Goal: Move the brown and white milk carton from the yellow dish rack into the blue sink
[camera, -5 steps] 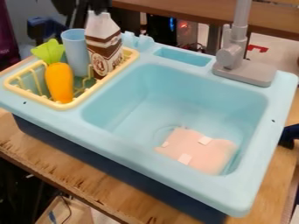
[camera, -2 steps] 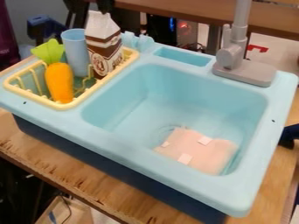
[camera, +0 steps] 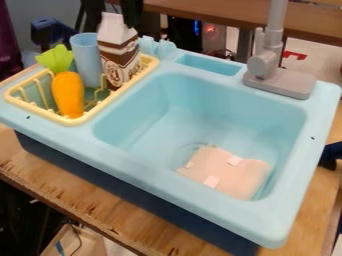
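The black gripper [camera: 132,12] hangs at the top edge of the camera view, just behind and right of the top of the brown and white carton [camera: 120,52]. Whether it touches the carton I cannot tell. The carton stands upright at the back of the yellow drying rack [camera: 73,120]. Beside it on the left is a light blue cup [camera: 87,59], also upright. An orange carrot with a green top [camera: 68,94] leans at the rack's front left.
To the right of the rack is the light blue sink [camera: 200,117], with a flat pink piece [camera: 227,171] on its floor. A grey faucet [camera: 270,65] rises at the back right. The sink unit rests on a wooden table [camera: 100,204].
At the top edge, the gripper has moved right and a little lower, from above the carton's top to its right side. The carton, cup and carrot have stayed in place.
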`<state>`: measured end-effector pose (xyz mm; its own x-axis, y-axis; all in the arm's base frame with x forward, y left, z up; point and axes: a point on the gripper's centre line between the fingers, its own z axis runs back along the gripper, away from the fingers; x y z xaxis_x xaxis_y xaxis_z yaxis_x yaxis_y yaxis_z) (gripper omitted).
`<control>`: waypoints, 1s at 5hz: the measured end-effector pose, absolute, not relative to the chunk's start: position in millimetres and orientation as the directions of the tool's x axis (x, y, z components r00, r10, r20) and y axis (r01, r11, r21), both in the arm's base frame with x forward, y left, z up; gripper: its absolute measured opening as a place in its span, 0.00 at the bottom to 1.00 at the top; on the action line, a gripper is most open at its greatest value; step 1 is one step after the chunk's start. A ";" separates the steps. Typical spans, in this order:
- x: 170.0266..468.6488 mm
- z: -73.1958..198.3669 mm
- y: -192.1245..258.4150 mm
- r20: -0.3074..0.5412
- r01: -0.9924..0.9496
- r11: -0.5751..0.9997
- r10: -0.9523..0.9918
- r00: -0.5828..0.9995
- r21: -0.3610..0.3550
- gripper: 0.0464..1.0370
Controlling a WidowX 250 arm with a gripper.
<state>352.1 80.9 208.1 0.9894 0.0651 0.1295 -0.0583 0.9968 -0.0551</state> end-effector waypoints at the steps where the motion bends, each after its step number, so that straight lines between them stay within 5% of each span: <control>1: 354.7 208.4 78.1 0.141 -0.051 0.997 0.058 0.988 -0.053 0.97; 2: 356.6 201.3 76.9 0.116 -0.055 0.998 0.058 0.992 -0.025 0.93; 3: 357.6 195.7 77.9 0.121 -0.064 0.998 0.066 0.990 -0.020 0.76; 5: 353.1 201.2 71.7 0.130 -0.067 0.996 0.074 0.989 -0.055 0.76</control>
